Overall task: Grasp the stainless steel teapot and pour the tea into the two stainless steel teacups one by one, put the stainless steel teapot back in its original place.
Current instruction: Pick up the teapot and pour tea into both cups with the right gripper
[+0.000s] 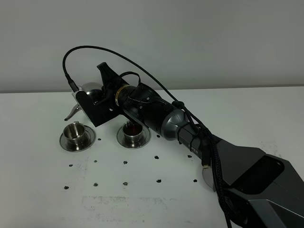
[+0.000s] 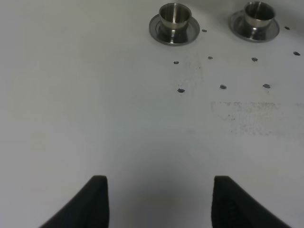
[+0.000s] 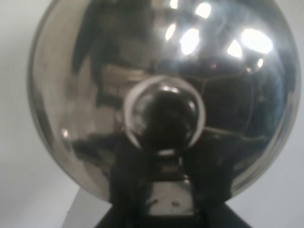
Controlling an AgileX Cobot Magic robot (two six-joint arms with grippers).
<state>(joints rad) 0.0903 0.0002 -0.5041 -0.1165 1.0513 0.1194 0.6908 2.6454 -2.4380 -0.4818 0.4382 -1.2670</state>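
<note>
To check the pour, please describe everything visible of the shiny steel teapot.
The shiny, squat stainless steel teapot is held tilted, its thin curved spout pointing down toward the empty steel teacup. The black right gripper is shut on its handle side and hides most of its body. From the wrist, its mirror-like domed lid and round knob show.

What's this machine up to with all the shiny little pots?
It is serving tea. The right arm holds the steel teapot tipped, its spout aimed down at the left cup, which looks empty. The right cup already holds dark tea. Both cups sit on saucers. The other arm's fingers are open over bare table.
</note>
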